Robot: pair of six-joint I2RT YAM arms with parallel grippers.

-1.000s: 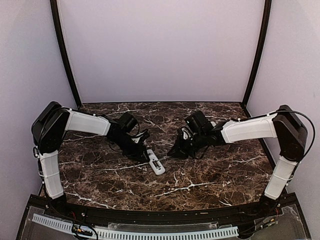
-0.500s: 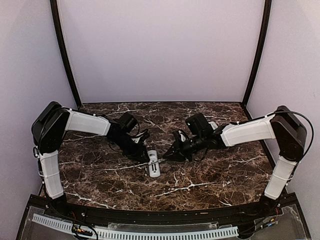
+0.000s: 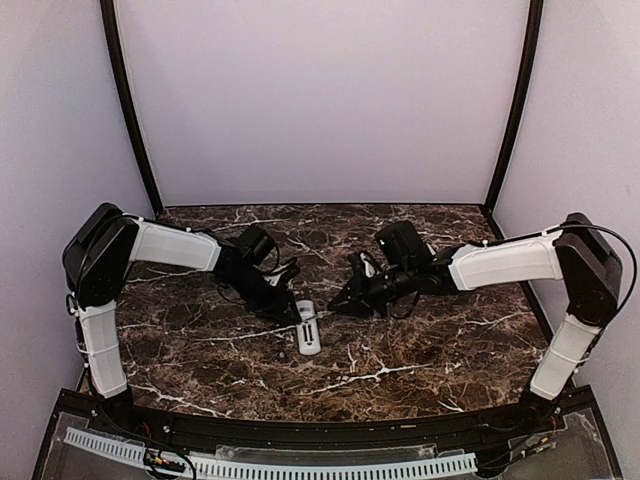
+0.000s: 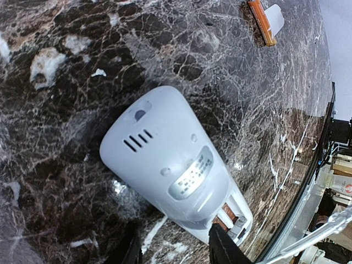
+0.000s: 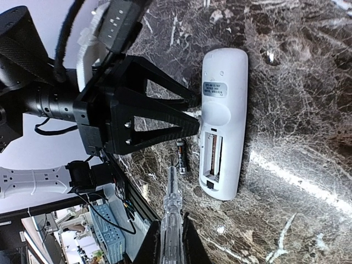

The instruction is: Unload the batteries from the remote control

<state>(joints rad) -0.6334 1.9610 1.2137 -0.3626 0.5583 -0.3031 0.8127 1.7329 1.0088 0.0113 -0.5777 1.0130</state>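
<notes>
Right gripper pinches one screwdriver; left gripper, spread, touches one remote by one battery.

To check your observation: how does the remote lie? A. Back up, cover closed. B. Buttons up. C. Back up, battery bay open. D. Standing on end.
C: the right wrist view shows the remote back up with its battery bay uncovered.

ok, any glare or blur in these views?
Right wrist: bright glare streak on the marble beside the remote; the held tool looks slightly soft. Left wrist: remote sharp, gripper fingers dark at frame edge. Top external: even light, no glare.
</notes>
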